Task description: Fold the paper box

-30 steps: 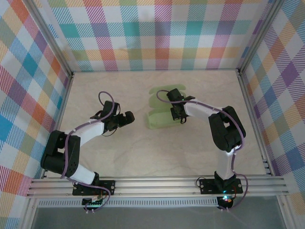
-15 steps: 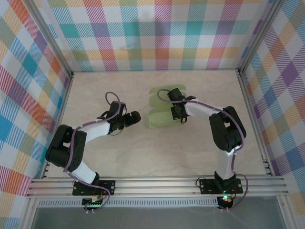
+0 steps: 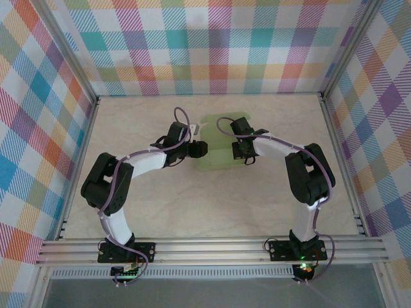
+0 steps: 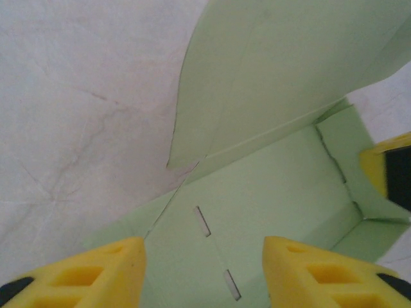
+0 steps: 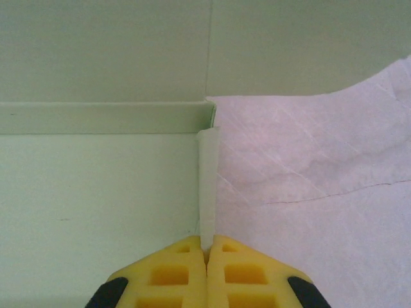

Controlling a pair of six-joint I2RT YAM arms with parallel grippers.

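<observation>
Right wrist view: a flap of the paper box (image 5: 96, 192) is pinched by the right gripper (image 5: 207, 250) — the left gripper (image 4: 204, 263) is spread over its left side.

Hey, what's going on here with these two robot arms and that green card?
Two arms are working a pale green paper box on the table. The right gripper is shut on a thin side flap at the box's right edge. The left gripper is at the left side, fingers apart over the slotted base panel, beside a large raised flap.
</observation>
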